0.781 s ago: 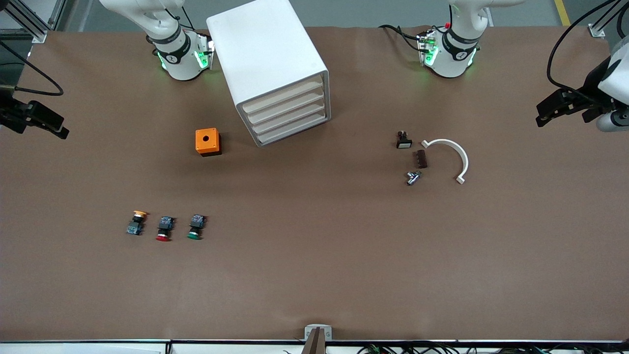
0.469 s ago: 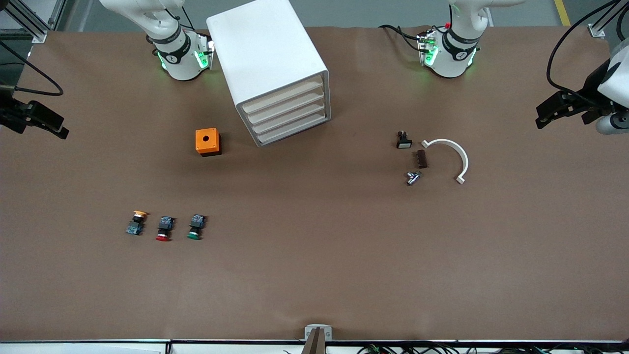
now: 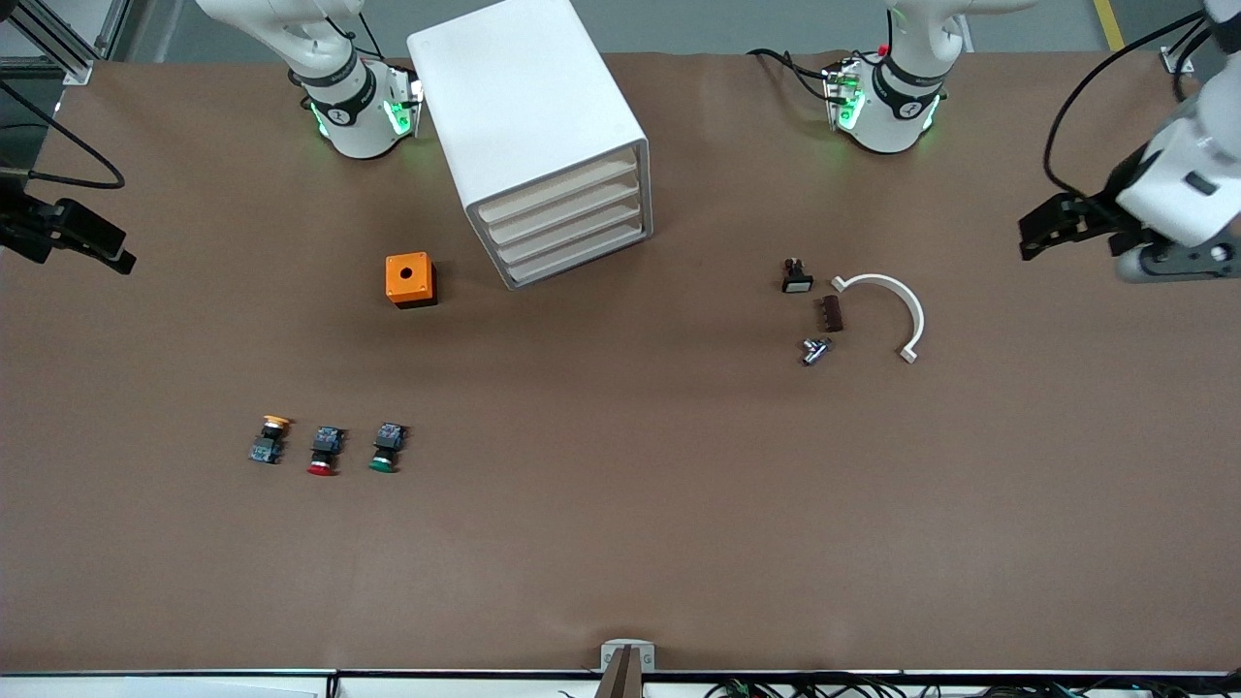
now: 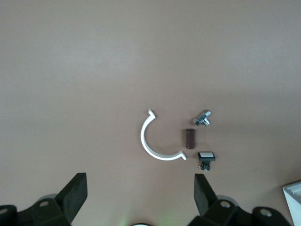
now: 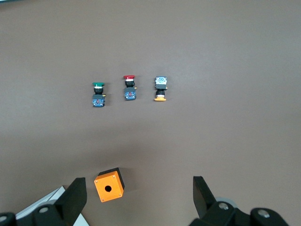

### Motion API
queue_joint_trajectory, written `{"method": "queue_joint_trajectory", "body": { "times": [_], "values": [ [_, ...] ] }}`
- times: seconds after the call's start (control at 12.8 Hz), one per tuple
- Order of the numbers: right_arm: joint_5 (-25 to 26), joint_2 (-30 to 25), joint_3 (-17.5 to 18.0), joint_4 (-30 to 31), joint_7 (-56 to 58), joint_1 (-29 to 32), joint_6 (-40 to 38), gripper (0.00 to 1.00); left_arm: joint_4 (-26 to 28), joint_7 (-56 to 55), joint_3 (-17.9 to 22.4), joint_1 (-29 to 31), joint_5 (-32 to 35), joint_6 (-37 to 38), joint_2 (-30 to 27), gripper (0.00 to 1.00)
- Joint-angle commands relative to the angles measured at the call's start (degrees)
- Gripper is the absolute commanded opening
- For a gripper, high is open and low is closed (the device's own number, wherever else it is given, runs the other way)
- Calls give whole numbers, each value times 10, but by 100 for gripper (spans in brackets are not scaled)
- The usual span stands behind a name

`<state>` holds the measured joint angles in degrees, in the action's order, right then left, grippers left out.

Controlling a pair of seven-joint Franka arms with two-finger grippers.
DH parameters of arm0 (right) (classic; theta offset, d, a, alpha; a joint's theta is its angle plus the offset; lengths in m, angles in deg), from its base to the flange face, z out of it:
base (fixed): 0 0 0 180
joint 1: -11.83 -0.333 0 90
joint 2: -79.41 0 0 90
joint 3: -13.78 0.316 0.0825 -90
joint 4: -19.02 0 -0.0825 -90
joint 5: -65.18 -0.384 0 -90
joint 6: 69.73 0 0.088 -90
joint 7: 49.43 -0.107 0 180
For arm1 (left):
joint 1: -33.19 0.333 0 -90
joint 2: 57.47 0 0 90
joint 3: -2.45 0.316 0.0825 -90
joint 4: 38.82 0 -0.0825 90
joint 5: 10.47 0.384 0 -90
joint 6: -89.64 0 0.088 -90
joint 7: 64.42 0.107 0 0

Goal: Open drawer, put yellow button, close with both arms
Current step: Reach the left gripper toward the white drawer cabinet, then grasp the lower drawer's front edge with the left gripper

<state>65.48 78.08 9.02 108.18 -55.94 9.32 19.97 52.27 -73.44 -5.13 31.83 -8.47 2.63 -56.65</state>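
four drawers are sitting shut in the white cabinet (image 3: 538, 136), the drawer (image 3: 557, 189) uppermost. the yellow button (image 3: 269, 438) is lying near the front camera toward the right arm's end, beside the red button (image 3: 325, 451) and green button (image 3: 387, 448). the left gripper (image 3: 1037, 233) is hanging with fingers spread over the left arm's table end; the right gripper (image 3: 102, 247) is waiting, fingers spread, over the right arm's end.

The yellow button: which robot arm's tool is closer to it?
Right. The right tool hangs over the right arm's end of the table, the end where the yellow button lies. The left tool is over the left arm's end, past the white curved piece.
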Motion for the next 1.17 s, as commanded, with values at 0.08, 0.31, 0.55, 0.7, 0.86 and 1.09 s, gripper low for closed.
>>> {"method": "queue_joint_trajectory", "body": {
  "times": [0.08, 0.31, 0.55, 0.7, 0.86, 1.09],
  "values": [
    [-9, -9, 7, 6, 4, 13, -2, 100, -7, -76, -30, -9, -23, 7, 60, 100],
    [-9, -9, 7, 6, 4, 13, -2, 100, -25, -223, -33, -17, -111, 5, 130, 100],
    [-9, -9, 7, 6, 4, 13, -3, 100, -63, -380, -33, -75, -132, 5, 199, 100],
    [-9, -9, 7, 5, 4, 13, -3, 100, -116, -506, -34, -116, -133, 5, 253, 100],
    [-9, -9, 6, 5, 4, 14, -3, 100, -132, -617, -33, -161, -157, -3, 281, 100],
    [-9, -9, 6, 6, 7, 17, -4, 100, -131, -740, -33, -196, -225, -16, 301, 100]
  ]
}}
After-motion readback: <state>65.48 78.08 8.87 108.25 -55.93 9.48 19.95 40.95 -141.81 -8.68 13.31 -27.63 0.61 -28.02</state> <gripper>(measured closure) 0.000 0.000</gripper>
